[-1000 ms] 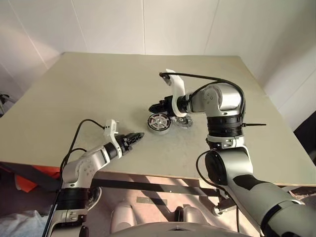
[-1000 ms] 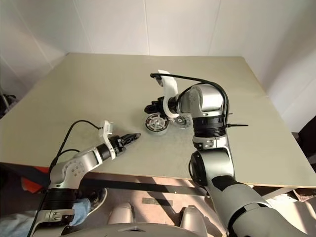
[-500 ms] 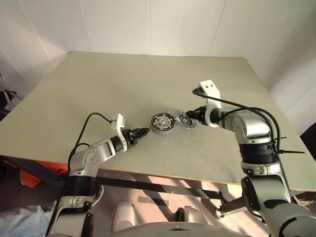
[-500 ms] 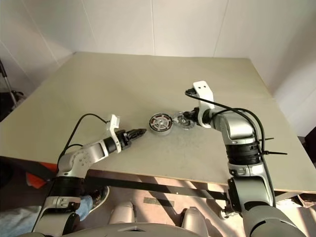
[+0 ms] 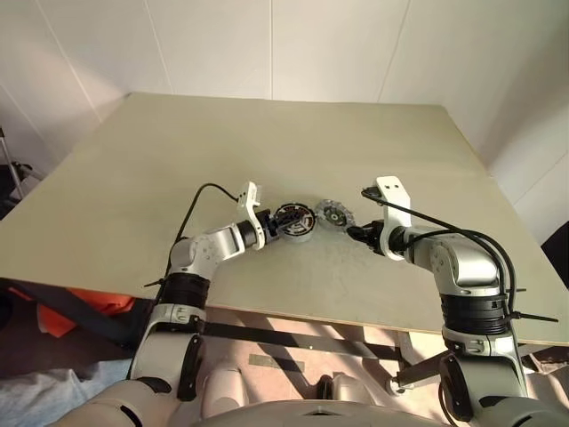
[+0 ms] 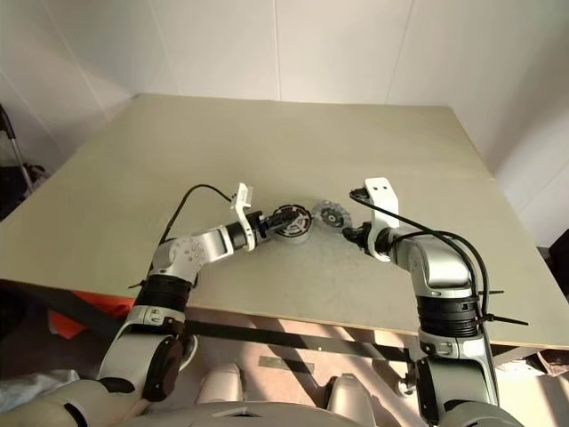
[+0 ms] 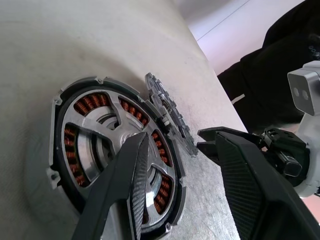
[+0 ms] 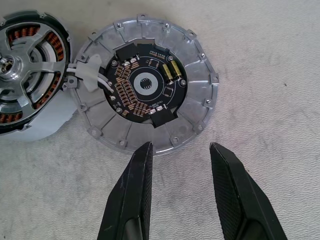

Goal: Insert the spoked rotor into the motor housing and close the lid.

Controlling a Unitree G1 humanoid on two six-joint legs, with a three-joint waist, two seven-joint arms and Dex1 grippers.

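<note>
The motor housing (image 5: 293, 221) lies mid-table, copper coils showing between the silver spokes of the black-rimmed spoked rotor (image 7: 107, 150) that sits in it. The lid (image 8: 192, 102), a grey ribbed disc with a black circuit board at its centre, leans tilted against the housing's right side. My left gripper (image 5: 277, 228) is open at the housing's left edge; one finger (image 7: 127, 185) hovers over the rotor's face and the other reaches past its rim. My right gripper (image 8: 181, 146) is open and holds nothing, just short of the lid's near edge.
The beige table (image 5: 178, 160) stretches wide around the parts. Its front edge runs close below both arms. White walls stand behind the table's far edge.
My left gripper has moved right, up to the housing. My right gripper has pulled off the parts, going right and down to the lid's near side. The head camera shifted early on.
</note>
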